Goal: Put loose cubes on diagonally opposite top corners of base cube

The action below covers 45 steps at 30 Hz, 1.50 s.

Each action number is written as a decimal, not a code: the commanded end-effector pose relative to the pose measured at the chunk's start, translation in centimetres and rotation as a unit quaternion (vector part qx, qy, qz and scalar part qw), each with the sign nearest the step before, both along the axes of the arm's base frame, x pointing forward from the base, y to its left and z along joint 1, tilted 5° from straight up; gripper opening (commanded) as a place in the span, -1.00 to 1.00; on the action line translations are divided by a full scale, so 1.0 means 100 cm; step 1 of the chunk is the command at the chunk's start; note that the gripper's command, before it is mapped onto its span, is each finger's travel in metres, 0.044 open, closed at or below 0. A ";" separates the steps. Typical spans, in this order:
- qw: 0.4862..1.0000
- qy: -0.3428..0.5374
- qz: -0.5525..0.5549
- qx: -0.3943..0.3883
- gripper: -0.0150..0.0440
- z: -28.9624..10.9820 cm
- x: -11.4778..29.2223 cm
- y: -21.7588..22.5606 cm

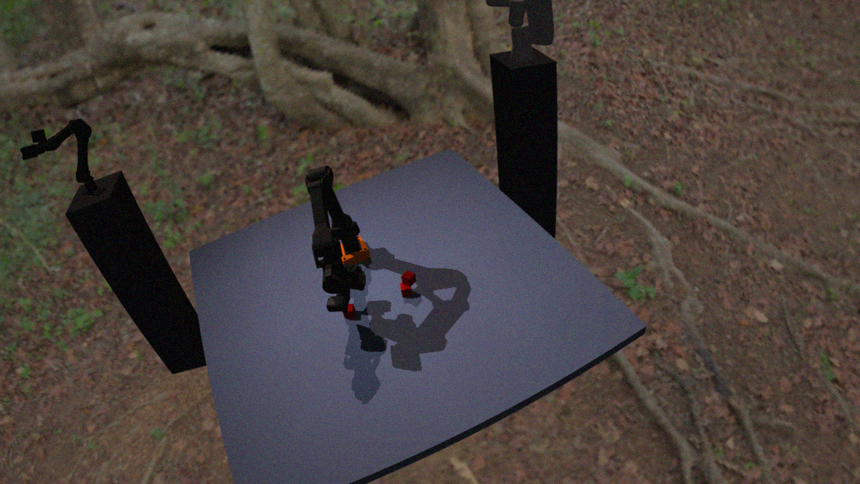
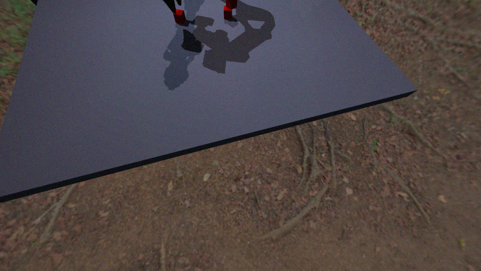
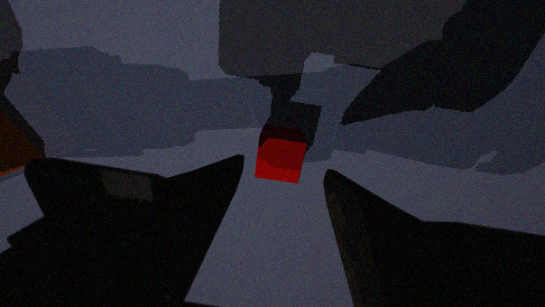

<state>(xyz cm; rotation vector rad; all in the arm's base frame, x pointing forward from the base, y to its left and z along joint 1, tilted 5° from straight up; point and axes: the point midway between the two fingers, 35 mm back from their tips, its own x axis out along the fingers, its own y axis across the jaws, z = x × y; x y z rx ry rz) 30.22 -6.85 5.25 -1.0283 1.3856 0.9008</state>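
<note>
A loose red cube [image 1: 349, 310] [image 2: 178, 16] [image 3: 280, 160] lies on the dark table [image 1: 511, 288] [image 2: 100, 101] [image 3: 271, 253]. My gripper [image 1: 343, 307] [image 3: 284, 168] is open and low over the table, its two dark fingers reaching to either side of this cube's near face; the cube is not gripped. To the right, another red cube [image 1: 408, 277] [image 2: 231, 3] sits on top of the red base cube [image 1: 408, 291] [image 2: 227, 13], offset toward one corner. In the exterior view only the very tip of the arm shows at the top edge.
Two tall black pillars [image 1: 135, 270] [image 1: 523, 132] carrying camera arms stand at the table's left and back right. The table's front edge [image 2: 235, 138] drops to forest ground with roots. The arm's shadows fall on the table in front of the cubes.
</note>
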 end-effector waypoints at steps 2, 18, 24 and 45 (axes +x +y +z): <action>1.000 0.006 0.002 -0.001 0.41 -0.010 -0.003 -0.001; 1.000 0.006 0.003 -0.001 0.14 -0.029 -0.003 -0.002; 1.000 0.006 0.003 -0.001 -0.14 -0.029 -0.003 -0.002; 1.000 0.005 0.003 -0.001 -0.14 0.031 0.003 0.002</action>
